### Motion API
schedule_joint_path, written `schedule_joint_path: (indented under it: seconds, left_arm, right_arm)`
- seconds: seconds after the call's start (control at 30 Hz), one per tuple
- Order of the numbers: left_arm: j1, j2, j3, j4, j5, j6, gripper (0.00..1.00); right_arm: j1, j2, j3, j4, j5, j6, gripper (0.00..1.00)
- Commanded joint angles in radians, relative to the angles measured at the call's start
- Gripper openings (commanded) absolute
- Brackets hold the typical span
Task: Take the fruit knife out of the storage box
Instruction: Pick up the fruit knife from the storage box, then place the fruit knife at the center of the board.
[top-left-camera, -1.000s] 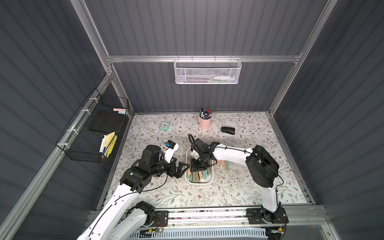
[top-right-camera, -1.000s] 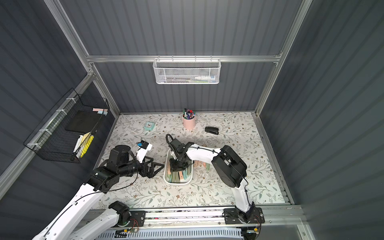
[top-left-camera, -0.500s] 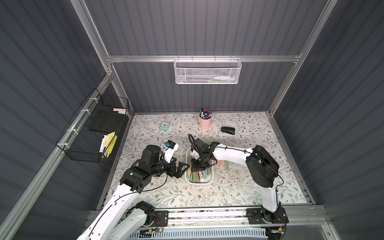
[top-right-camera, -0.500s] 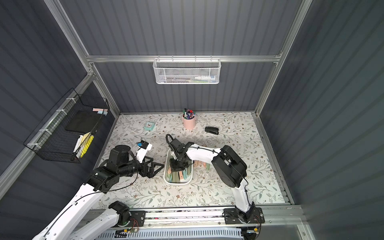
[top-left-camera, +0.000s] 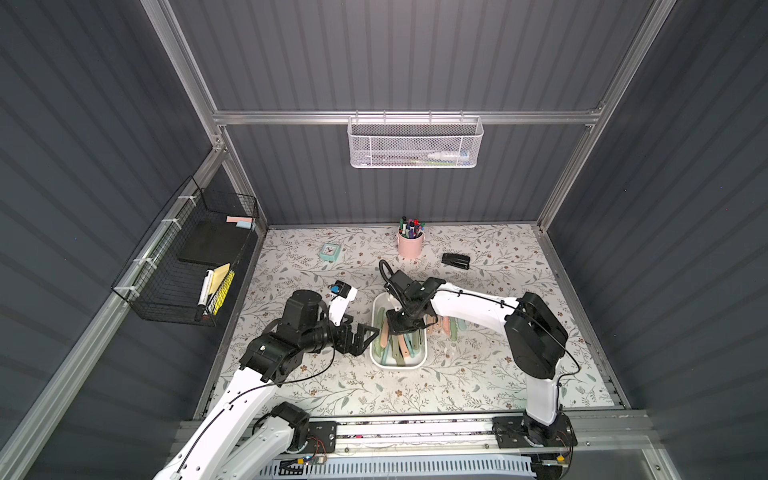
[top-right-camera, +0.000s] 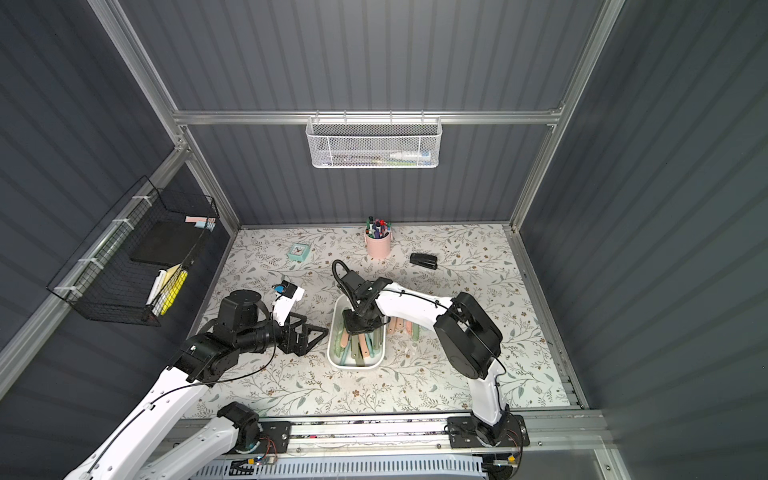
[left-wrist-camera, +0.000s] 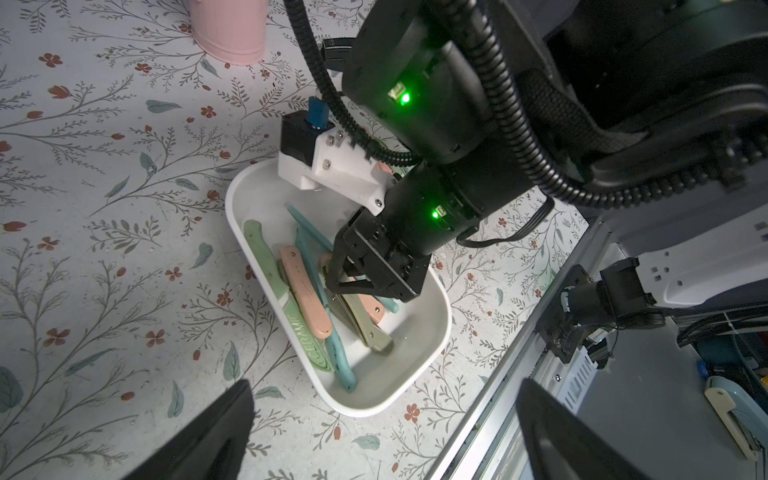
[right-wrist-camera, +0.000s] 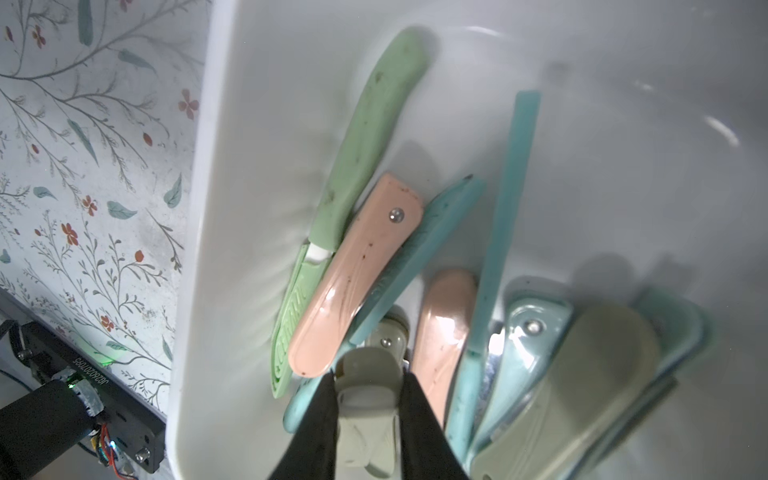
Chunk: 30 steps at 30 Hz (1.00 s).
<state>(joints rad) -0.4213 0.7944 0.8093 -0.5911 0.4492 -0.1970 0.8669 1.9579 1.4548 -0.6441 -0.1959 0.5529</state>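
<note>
Now that the right gripper (right-wrist-camera: 368, 386) has narrowed its jaws, we see it pinching the grey-olive fruit knife (right-wrist-camera: 370, 357) by its handle, low inside the storage box (right-wrist-camera: 195, 249) among the other knives (right-wrist-camera: 361, 266). We judge the grasp made and the lift due next. Our left gripper (top-left-camera: 365, 340) waits, spread wide, just beside the box.

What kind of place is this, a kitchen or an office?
Probably a small robot test booth dressed as a desk: grey walls on an aluminium frame, two robot arms on a rail, and a floral tabletop with a pen cup and a storage box of knives.
</note>
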Motion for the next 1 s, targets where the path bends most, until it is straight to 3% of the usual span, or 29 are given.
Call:
schedule_joint_path:
  seconds: [0.0,0.53,0.97]
  left_arm:
    - [0.006,-0.004,-0.002,0.0,-0.005,0.021,1.0]
    - [0.006,0.008,-0.004,0.008,0.055,0.033,0.99]
    - [0.006,0.029,-0.002,0.014,0.074,0.031,0.99]
  right_arm:
    - [-0.012,-0.021,0.022,-0.042,0.035,-0.011,0.24]
    - [-0.107,-0.111,0.029,-0.056,-0.004,-0.038,0.24]
    - [-0.366,-0.285,-0.047,-0.198,-0.063,-0.144,0.24]
